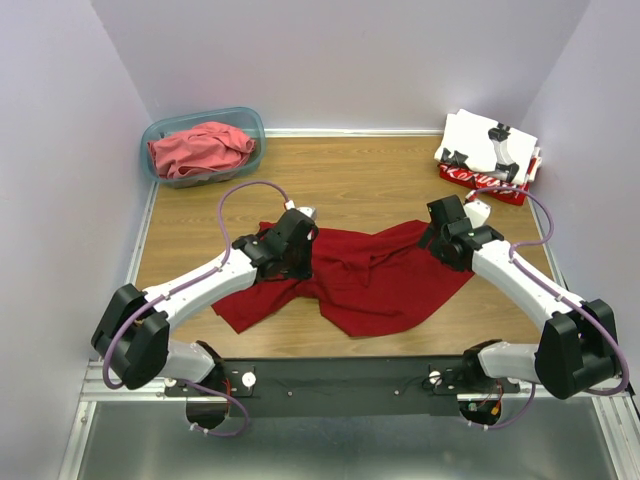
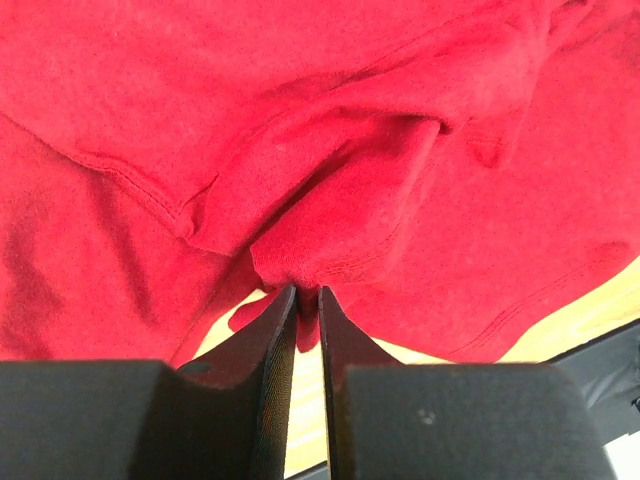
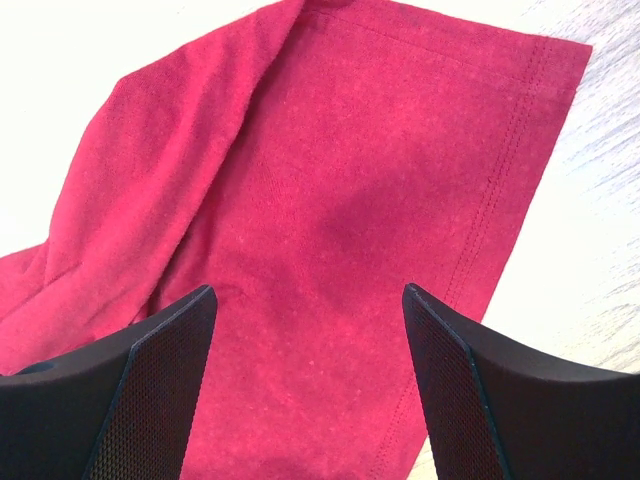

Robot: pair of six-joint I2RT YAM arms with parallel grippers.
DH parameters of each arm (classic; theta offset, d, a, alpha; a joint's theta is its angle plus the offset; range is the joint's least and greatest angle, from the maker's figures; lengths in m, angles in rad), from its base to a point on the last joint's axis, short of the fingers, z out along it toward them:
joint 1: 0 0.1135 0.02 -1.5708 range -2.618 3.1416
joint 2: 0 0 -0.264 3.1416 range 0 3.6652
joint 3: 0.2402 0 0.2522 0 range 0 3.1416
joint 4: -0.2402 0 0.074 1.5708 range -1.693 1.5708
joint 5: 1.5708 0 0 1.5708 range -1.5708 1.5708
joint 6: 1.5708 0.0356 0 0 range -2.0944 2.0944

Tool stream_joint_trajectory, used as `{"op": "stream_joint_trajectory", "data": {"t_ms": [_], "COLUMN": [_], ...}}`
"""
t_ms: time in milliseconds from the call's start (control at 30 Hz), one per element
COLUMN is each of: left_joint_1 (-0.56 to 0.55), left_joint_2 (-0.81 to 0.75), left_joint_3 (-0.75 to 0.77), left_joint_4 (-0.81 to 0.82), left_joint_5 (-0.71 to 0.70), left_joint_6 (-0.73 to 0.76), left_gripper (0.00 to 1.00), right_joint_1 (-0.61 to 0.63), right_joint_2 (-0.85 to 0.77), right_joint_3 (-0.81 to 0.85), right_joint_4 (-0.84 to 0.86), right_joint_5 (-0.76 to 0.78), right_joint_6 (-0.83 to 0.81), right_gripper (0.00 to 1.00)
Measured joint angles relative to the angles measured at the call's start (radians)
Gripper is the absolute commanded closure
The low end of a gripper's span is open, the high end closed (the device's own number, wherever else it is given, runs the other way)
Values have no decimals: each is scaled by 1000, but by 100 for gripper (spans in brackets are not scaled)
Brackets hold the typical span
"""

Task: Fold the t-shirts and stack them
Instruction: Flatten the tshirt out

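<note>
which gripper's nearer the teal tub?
Left. The left gripper is over the deep red t-shirt, in front and right of the tub; the right gripper is farther right, across the shirt.

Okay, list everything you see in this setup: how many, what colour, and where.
deep red t-shirt: one, deep red, crumpled at the table's middle, under both arms.
coral-red t-shirt: one, pale coral red, bunched in the tub.
tub: one, translucent teal, far left corner.
white t-shirt: one, white with black prints, folded, far right, on top of the lettered one.
lettered red t-shirt: one, red with white lettering, under the white one.
table: one, wood brown.
left end effector: one, black, jaws a narrow slit apart at a fold of the deep red t-shirt; grip unclear.
right end effector: one, black, jaws wide open above that shirt's hemmed edge.
</note>
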Motion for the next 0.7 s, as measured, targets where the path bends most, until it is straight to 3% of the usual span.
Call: {"op": "stream_joint_trajectory", "data": {"t_ms": [133, 533, 700], "left_joint_1": [0, 5, 52], "left_joint_2": [0, -10, -59], "left_joint_3": [4, 7, 51], "left_joint_4": [-2, -9, -29], "left_joint_5": [0, -5, -13], "left_joint_6": [2, 3, 4], "left_gripper": [99, 100, 100], "right_joint_1": [-4, -40, -114], "right_joint_2": [0, 0, 0], "right_joint_3": [0, -6, -11], "right_joint_4": [4, 12, 16], "right_joint_5": [-4, -18, -23], "right_joint_6": [0, -8, -45], "right_gripper": [18, 18, 18]}}
